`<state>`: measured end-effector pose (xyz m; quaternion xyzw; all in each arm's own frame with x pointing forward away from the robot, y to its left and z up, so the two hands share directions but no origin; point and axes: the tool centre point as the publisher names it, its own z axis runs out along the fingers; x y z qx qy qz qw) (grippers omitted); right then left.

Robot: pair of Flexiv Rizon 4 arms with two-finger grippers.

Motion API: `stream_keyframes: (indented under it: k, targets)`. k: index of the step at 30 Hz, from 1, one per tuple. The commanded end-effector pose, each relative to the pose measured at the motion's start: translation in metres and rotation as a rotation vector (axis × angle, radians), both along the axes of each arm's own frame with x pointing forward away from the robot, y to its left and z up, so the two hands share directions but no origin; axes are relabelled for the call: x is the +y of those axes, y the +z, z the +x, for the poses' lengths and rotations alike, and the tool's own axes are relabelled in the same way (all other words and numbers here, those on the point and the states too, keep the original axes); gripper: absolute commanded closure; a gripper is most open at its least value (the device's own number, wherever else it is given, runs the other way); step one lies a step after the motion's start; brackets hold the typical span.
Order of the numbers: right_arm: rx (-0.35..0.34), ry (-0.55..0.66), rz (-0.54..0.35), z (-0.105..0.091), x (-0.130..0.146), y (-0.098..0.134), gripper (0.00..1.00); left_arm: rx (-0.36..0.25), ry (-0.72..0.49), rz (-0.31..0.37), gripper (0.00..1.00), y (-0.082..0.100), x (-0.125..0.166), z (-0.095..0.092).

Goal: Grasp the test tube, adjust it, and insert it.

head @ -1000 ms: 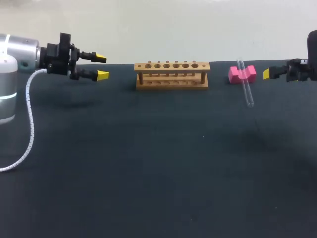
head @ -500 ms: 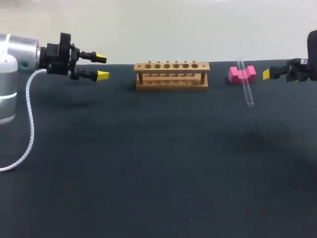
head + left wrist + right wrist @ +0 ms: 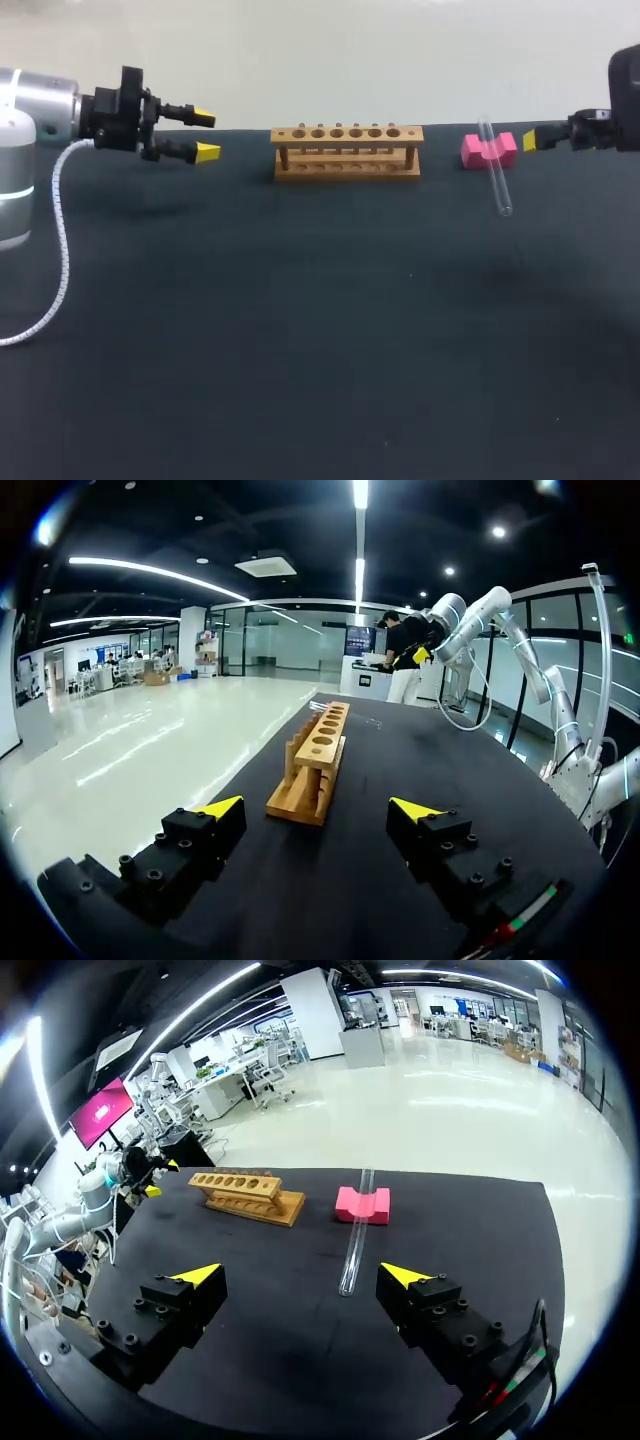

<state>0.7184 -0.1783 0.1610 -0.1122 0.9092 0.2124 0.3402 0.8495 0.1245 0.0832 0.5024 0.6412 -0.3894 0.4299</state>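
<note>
Left jaws and right jaws: open, empty. No step done: tube (image 3: 495,170) lies propped on pink block (image 3: 473,152), at 3 o'clock from rack (image 3: 347,152). Grasping, adjusting and inserting remain.

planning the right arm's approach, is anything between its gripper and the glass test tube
Nothing visible. Only bare black tabletop lies between the open right gripper and the clear glass test tube, which lies across the pink notched block.
</note>
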Motion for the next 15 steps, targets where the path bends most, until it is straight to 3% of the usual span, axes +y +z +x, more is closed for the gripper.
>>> stream_keyframes:
  k: [1, 11, 13, 15]
  targets:
    - [0.023, -0.006, -0.05, 0.012, 0.01, 0.005, 0.0, -0.001, -0.006, -0.003, 0.0, -0.001, 0.001, 0.002]
    - [-0.012, -0.048, -0.136, 0.029, 0.017, 0.003, 0.0, -0.001, -0.006, -0.003, 0.0, -0.001, 0.001, 0.002]
    - [0.057, -0.029, -0.202, 0.033, 0.019, 0.004, 0.0, -0.001, -0.006, -0.003, 0.0, -0.001, 0.001, 0.002]
    - [0.057, -0.029, -0.202, 0.033, 0.019, 0.004, 0.0, -0.001, -0.006, -0.003, 0.0, -0.001, 0.001, 0.002]
